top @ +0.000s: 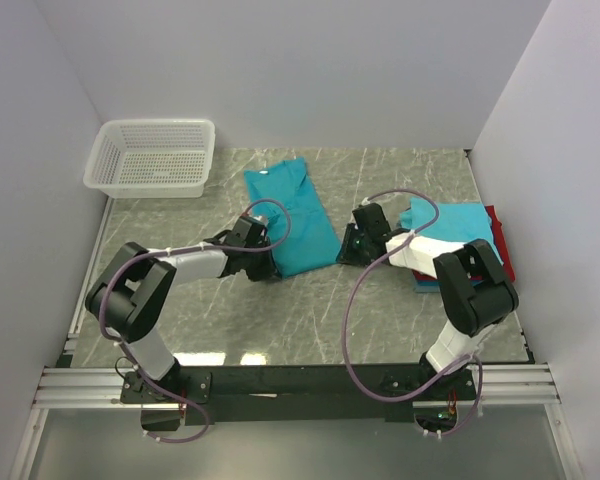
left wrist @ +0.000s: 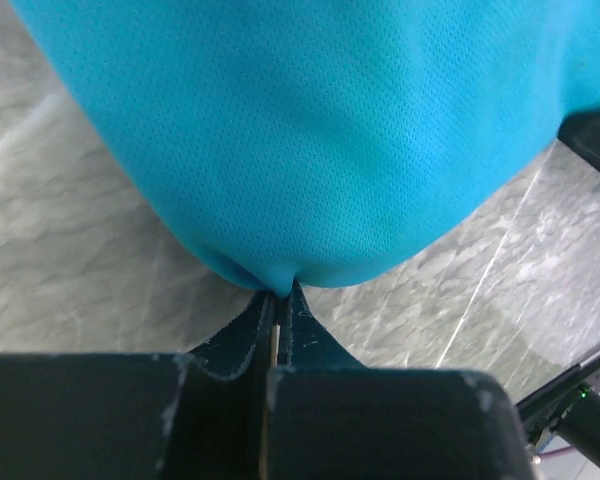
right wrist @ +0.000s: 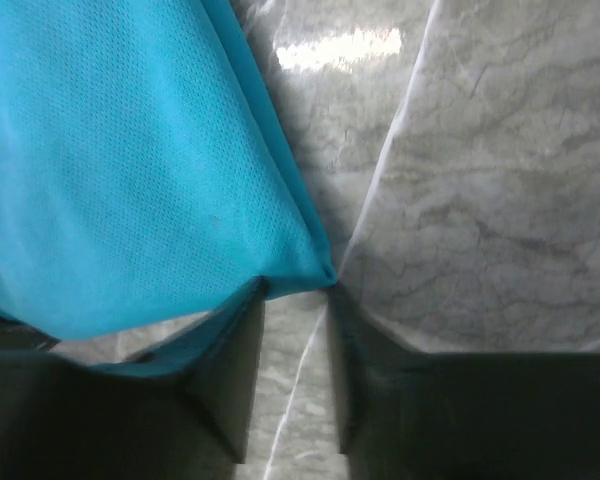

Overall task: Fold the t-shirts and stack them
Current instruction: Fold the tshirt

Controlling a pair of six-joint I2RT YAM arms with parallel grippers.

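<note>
Fingers of the left gripper are pressed together, pinching the near edge of the teal t-shirt. The right gripper has a narrow gap between its fingers, and the shirt's corner lies at their tips. Both arms reach low over the marble table, elbows bent, converging on the shirt's near corners. The shirt lies flat mid-table, left of the folded stack.

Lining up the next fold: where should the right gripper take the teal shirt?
Pinch the teal shirt at its near right corner, coming in low from the near side: it lies flat and that corner points into the open right gripper.
</note>
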